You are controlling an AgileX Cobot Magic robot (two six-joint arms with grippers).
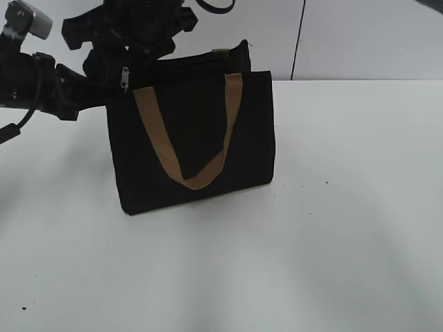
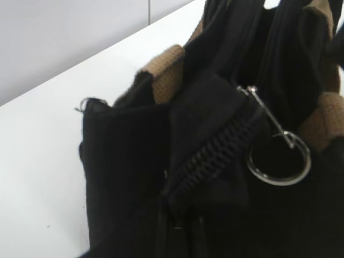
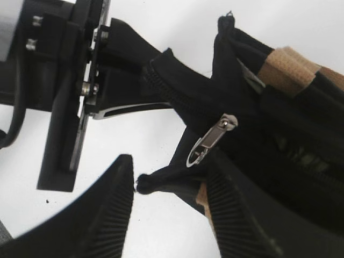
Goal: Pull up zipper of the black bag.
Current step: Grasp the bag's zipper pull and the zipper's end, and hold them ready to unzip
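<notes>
The black bag (image 1: 197, 131) stands upright on the white table with a tan handle (image 1: 190, 149) hanging down its front. The zipper, a small silver pull tab (image 1: 125, 78), hangs at the bag's top left corner. It also shows in the right wrist view (image 3: 211, 142). My left gripper (image 1: 97, 81) is shut on the bag's end fabric at that corner, as the right wrist view (image 3: 141, 80) shows. In the left wrist view its jaws are lost against dark fabric beside the zip track (image 2: 215, 156). My right gripper (image 3: 174, 209) is open just below the pull tab, with a black fabric tab end between its fingers.
The white table (image 1: 332, 228) spreads around the bag, with a grey wall (image 1: 360, 34) behind. A silver ring (image 2: 279, 164) hangs on a thin metal link by the zip track. A second tan strap (image 3: 285, 70) lies on the bag's top.
</notes>
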